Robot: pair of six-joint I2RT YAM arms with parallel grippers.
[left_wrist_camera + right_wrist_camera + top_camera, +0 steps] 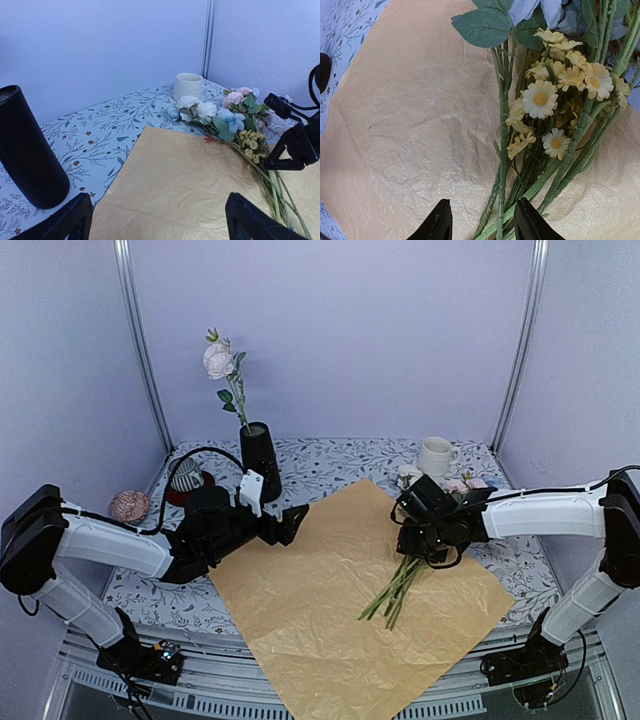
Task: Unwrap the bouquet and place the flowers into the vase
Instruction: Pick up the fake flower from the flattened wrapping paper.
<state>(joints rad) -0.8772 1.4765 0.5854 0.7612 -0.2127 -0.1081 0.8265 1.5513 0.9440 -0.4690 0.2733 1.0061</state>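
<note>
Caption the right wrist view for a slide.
Right tool open astride a few green stems of the flowers, which lie loose on the unfolded kraft paper.

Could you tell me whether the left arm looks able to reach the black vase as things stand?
Probably yes: the left gripper hangs open just beside the vase, with nothing visible between them.

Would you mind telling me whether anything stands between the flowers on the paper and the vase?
The open left gripper hangs between the flowers and the vase. The left end effector sits close beside the vase, and one rose already stands in it.
</note>
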